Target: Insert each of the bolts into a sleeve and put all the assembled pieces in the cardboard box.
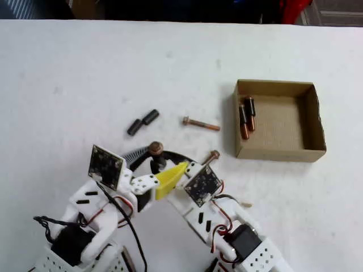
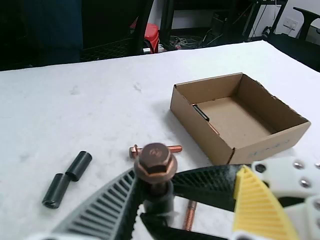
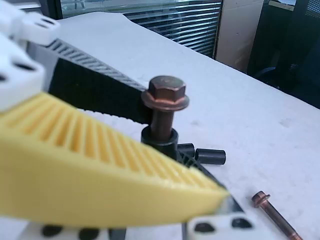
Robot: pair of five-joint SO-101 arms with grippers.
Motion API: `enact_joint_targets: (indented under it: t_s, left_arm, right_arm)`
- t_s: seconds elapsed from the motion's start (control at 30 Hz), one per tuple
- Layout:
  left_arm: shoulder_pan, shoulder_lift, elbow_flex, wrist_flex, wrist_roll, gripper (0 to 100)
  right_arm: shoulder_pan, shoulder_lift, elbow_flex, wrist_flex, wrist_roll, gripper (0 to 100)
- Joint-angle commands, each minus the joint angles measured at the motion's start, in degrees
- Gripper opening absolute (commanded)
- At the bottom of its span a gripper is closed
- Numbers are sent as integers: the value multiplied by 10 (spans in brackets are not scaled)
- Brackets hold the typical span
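Note:
A copper bolt (image 1: pixel 155 149) stands head-up in a black sleeve (image 3: pixel 160 142), with part of its shaft still showing. My right gripper (image 1: pixel 160 165) is shut on that sleeve with its black fingers. My left gripper (image 1: pixel 167 158) is open around it. Its grey finger (image 2: pixel 115 200) lies beside the bolt and its yellow finger (image 2: pixel 255 200) stands on the other side. Two loose bolts (image 1: pixel 201 124) (image 1: pixel 211 157) and two empty sleeves (image 1: pixel 150 117) (image 1: pixel 134 127) lie on the table. The cardboard box (image 1: pixel 278 154) at the right holds two assembled pieces (image 1: pixel 247 116).
Everything rests on a white table (image 1: pixel 85 73). The box sits a short way beyond the right arm. One loose bolt lies close to the right arm's wrist. Wide free room stretches across the far and left parts of the table.

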Motion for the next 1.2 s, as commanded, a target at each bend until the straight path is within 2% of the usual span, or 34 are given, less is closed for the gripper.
enact_joint_targets:
  t_s: [0.0, 0.13, 0.37, 0.53, 0.63, 0.73, 0.83, 0.97, 1.17]
  left_arm:
    - [-46, 0, -1, -14, 3, 297]
    - [-51, 0, -4, -16, 3, 297]
    - [-51, 0, -7, -66, 2, 294]
    - [-57, 0, -98, -65, 3, 282]
    - [-88, 0, -164, -17, 1, 161]
    - [-138, 0, -206, 30, -41, 9]
    - [-183, 0, -244, 75, -67, 59]
    - [-221, 0, -316, 166, -68, 24]
    - [-259, 0, -323, 271, -115, 22]
  right_arm:
    - [6, -7, -16, -11, -2, 17]
    - [6, -7, -16, -11, -2, 17]
    - [7, -7, -14, -11, -2, 17]
    - [29, -7, -13, -11, -2, 17]
    - [45, -7, -15, -11, -2, 17]
    - [47, -7, -15, -11, -2, 17]
    - [59, -7, -16, -7, -2, 17]
    - [91, -7, -38, 36, -2, 17]
    - [116, -7, -88, 105, -2, 17]
